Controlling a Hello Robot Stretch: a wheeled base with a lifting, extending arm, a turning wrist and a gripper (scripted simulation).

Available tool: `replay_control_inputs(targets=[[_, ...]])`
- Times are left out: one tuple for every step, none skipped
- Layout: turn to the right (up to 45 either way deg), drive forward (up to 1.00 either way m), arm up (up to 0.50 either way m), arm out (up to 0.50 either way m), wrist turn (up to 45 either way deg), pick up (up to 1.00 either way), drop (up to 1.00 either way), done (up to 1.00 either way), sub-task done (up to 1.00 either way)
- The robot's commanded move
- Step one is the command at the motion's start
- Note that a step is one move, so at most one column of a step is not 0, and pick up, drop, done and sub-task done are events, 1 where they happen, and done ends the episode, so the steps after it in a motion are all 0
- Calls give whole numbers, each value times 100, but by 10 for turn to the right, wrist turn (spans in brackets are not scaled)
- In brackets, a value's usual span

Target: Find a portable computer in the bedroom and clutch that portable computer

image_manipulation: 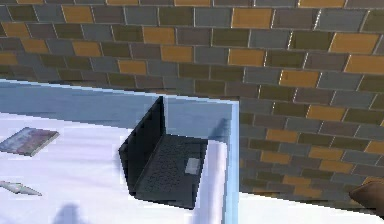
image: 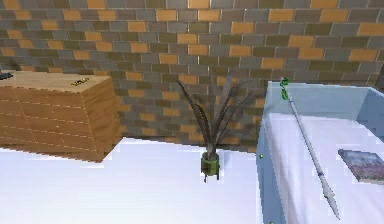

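The search part of the task looks done. An open, dark laptop (image_manipulation: 162, 160) lies on the white top of the bed (image_manipulation: 100, 98) in the arm side view, in the corner where the bed's pale blue head rail meets its side rail. Its screen stands up on the side away from that side rail, and its keyboard half lies flat, just beside the rail. This is the portable computer the task asks for, and it sits apart from everything else on the bed.

What is left, as I judge it, is the whole of the grasp: bringing the arm out over the bed, setting the fingers at the laptop and taking hold of it.

The arm's pose cannot be told from these pictures, and neither can the state of the fingers. I make no claim about either.

Also on the bed, well apart from the laptop, a flat book (image_manipulation: 28, 140) lies toward the bed's other end. The pointed tip of a thin grey rod (image_manipulation: 14, 186) lies on the near side of the book.

In the forward view, the rod (image: 308, 150) runs lengthwise along the bed (image: 262, 150), with the book (image: 362, 165) beside it. Off the bed, on the white floor (image: 120, 190), a potted plant (image: 212, 158) with dark leaves stands near the bed's corner. A wooden chest (image: 50, 115) stands farther off. A brick wall (image: 200, 40) runs behind the bed.
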Motion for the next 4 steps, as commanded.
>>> replay_control_inputs(targets=[[0,0,18,0,0,0,0,0,0],[0,0,0,26,0,0,0,0,0],[0,0,0,0,450,0,0,0,0],[0,0,0,0,450,0,0,0,0]])
